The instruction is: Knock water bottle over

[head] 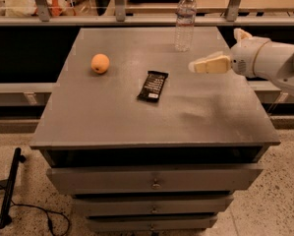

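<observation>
While the water bottle stands upright, the knock is, by my reading, not yet made, and most of the risk lies in how the gripper closes the gap. Nearest the camera are the drawers under the grey table, well below and to the near side of the fingers. These show as one pale wedge with no gap, but they are wide open. They hover above the tabletop, pointing across it from the white arm. Ahead of the tips and a little to their near side lies a dark snack bar. Farther ahead, well apart from them, sits an orange fruit. The bottle is on the far side of the fingers, slightly ahead of the tips, close to the table's back edge and not touching them. A sweep made too low could only slide the bottle along. One aimed past its narrow body would miss. A hard push toward the back edge could send it off the table into the gap before the counter behind.
</observation>
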Controlling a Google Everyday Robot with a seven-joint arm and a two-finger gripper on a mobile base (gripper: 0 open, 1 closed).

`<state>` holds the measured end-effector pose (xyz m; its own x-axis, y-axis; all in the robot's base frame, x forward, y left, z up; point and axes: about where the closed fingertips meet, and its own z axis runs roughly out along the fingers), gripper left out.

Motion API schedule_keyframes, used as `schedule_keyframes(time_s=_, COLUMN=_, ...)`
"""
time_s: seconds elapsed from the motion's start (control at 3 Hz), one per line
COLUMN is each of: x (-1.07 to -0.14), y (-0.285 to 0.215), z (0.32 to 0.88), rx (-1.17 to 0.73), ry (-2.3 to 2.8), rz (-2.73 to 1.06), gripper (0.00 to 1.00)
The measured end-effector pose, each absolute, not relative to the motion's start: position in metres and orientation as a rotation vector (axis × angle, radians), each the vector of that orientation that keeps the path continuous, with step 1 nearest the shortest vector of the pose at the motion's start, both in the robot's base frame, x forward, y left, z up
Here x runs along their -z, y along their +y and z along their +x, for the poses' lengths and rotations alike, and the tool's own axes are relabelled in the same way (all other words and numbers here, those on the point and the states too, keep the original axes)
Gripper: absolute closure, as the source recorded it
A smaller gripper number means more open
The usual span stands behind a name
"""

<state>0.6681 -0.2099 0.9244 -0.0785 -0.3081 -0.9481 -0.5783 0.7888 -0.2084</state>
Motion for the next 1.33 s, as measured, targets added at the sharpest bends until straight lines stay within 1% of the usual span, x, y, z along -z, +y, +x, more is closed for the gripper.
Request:
schedule_keyframes(time_s=0.67, x=-0.914, y=-0.178, z=0.746, rx=-0.227, ry=1.664, rz=-0.722, gripper=0.0)
schedule_keyframes(time_s=1.33, x=-0.912, y=-0.157, z=0.815, rx=-0.202, ry=1.637, rz=-0.648, gripper=0.0)
